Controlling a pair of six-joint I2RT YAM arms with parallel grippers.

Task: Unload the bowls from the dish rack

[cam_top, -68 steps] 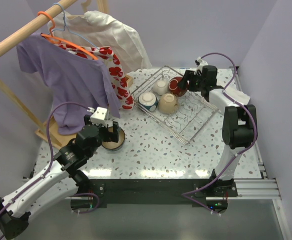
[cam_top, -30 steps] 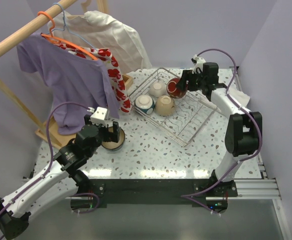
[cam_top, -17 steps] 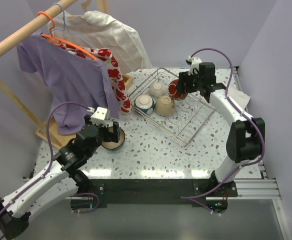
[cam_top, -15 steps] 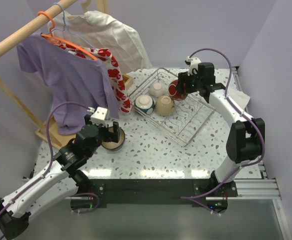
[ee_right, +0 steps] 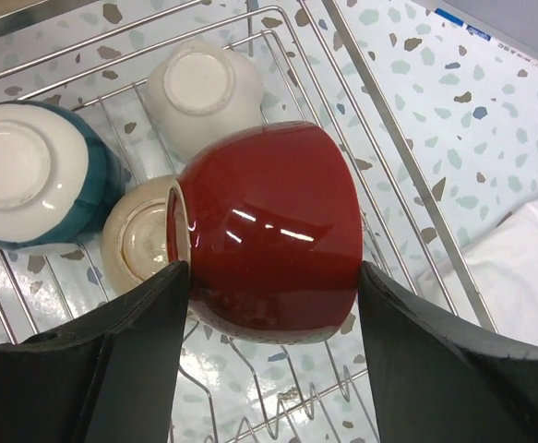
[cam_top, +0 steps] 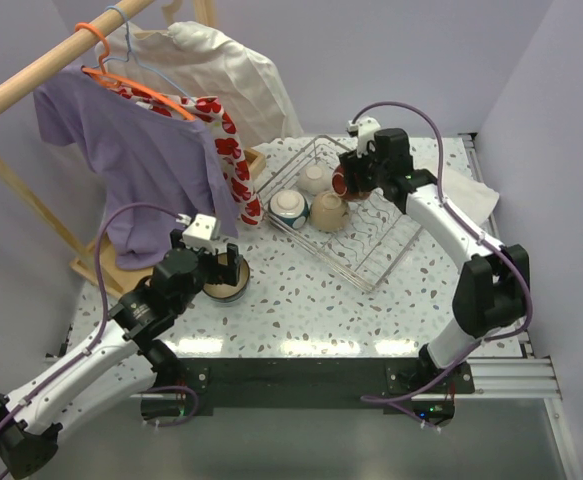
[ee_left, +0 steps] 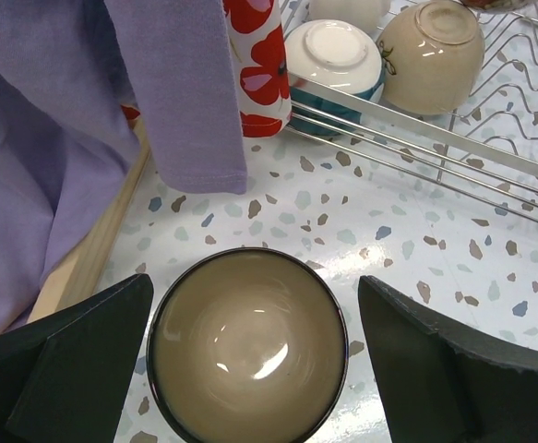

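Between right claw (ee_right: 270, 269) fingers, over rack (cam_top: 381, 245): red bowl (ee_right: 269, 212) gripped sideways for lift-out. Left claw (ee_left: 255, 288) wide, hovering well above dark bowl (ee_left: 247, 346) parked on bench (ee_left: 388, 231).

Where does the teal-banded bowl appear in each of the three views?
Top external: the teal-banded bowl sits at the dish rack's left corner, near the picture's centre.
Left wrist: top centre, upside down, inside the rack.
Right wrist: left edge, upside down.
Shared landmark: the beige bowl right beside it in all three views.
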